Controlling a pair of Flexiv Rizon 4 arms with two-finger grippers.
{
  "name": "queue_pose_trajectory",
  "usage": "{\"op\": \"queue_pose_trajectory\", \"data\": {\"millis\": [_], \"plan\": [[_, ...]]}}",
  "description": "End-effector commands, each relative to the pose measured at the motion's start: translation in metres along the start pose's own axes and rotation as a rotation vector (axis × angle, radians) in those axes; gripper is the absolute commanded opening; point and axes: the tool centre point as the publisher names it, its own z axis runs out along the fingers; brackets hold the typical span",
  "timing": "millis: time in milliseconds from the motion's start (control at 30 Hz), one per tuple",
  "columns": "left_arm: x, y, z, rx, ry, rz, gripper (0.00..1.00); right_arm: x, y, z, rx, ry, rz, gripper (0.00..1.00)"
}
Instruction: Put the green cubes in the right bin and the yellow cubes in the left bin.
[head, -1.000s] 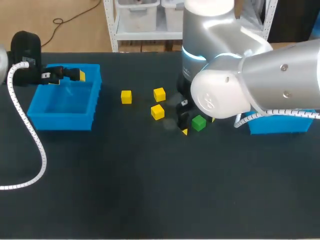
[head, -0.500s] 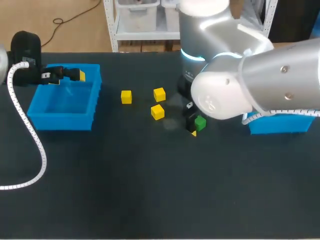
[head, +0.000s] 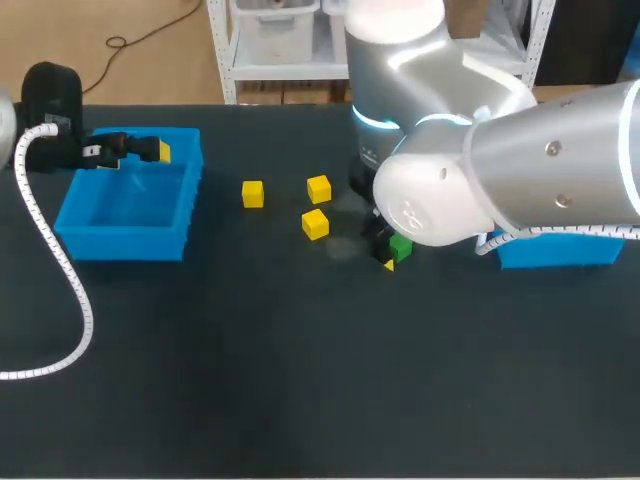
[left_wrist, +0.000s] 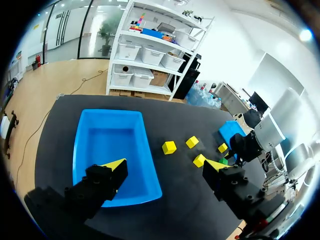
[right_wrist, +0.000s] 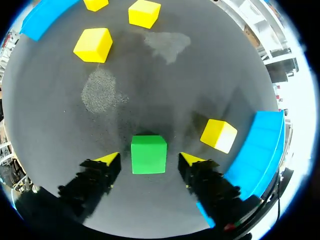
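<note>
Head view, last second: nudged the right gripper (right_wrist: 148, 158) sideways, now straddling the green cube (right_wrist: 148, 154) on the table (head: 250, 350), fingers wide, neither touching. Looks lined up for the pinch, then off to the right bin (right_wrist: 255, 145). Over the left bin (left_wrist: 107, 132), left gripper (left_wrist: 165, 166) wide, empty, unmoved

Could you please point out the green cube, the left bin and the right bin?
green cube (right_wrist: 148, 154): right wrist view, its top face.
left bin (head: 128, 200): head view, its bare floor.
right bin (head: 560, 250): head view, its visible wall.
</note>
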Motion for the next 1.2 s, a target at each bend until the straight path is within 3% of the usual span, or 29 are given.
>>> {"op": "queue_pose_trajectory", "data": {"millis": [33, 133, 367, 533, 667, 900, 1200], "plan": [[0.001, 0.001, 0.0, 0.007, -0.006, 0.001, 1.0, -0.001, 0.001, 0.001, 0.006, -0.004, 0.003, 0.16], [0.001, 0.001, 0.0, 0.007, -0.006, 0.001, 1.0, -0.002, 0.001, 0.002, 0.013, -0.009, 0.017, 0.0], [0.001, 0.001, 0.0, 0.007, -0.006, 0.001, 1.0, -0.012, 0.001, -0.006, 0.023, -0.037, 0.014, 0.0], [0.001, 0.001, 0.0, 0.007, -0.006, 0.001, 1.0, -0.024, -0.017, -0.04, 0.061, -0.125, 0.045, 0.0], [0.001, 0.001, 0.0, 0.007, -0.006, 0.001, 1.0, -0.025, -0.051, -0.084, 0.11, -0.242, 0.142, 0.0], [0.001, 0.001, 0.0, 0.007, -0.006, 0.001, 1.0, 0.007, -0.116, -0.131, 0.165, -0.373, 0.371, 0.0], [0.001, 0.001, 0.0, 0.007, -0.006, 0.001, 1.0, 0.066, -0.174, -0.111, 0.082, -0.411, 0.699, 0.0]]}}
